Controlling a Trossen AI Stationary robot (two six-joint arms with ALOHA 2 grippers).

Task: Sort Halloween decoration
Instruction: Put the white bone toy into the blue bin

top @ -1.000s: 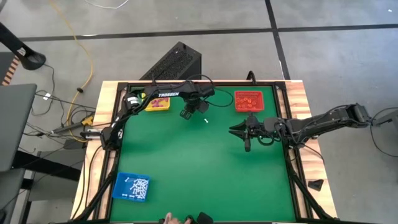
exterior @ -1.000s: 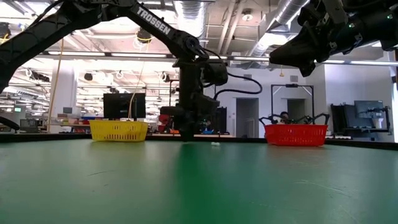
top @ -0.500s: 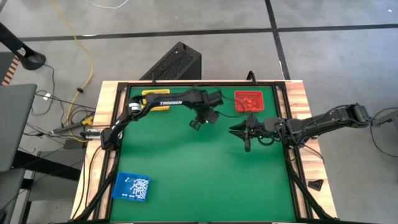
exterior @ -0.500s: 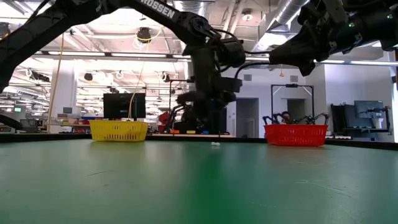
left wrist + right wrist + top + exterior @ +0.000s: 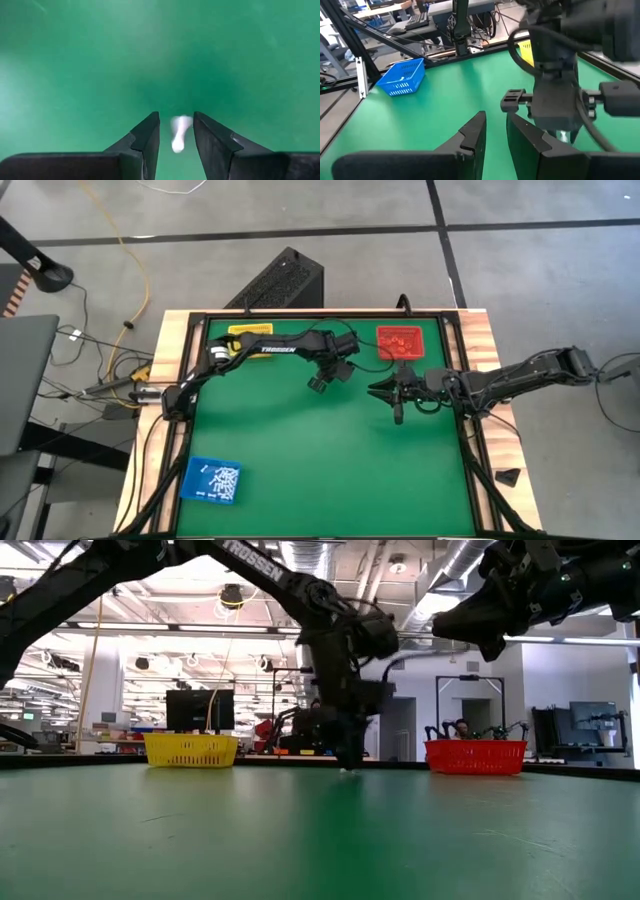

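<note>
Jaws of the left gripper are standing apart astride the small white stick-like trinket, its long axis running along the gap (right arm waiting nearby).

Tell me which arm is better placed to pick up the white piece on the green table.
Left. Its hand is low over the white piece, fingers on both sides. The right hand waits apart.

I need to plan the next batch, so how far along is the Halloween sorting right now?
Mostly done: the blue tray holds white pieces, the red tray orange-red ones, and the green table shows almost nothing loose. In hand: the left gripper is down over one white trinket, fingers open on either side, not yet closed. Left: gripping it and carrying it to a tray. The right gripper hovers open near the red tray.
</note>
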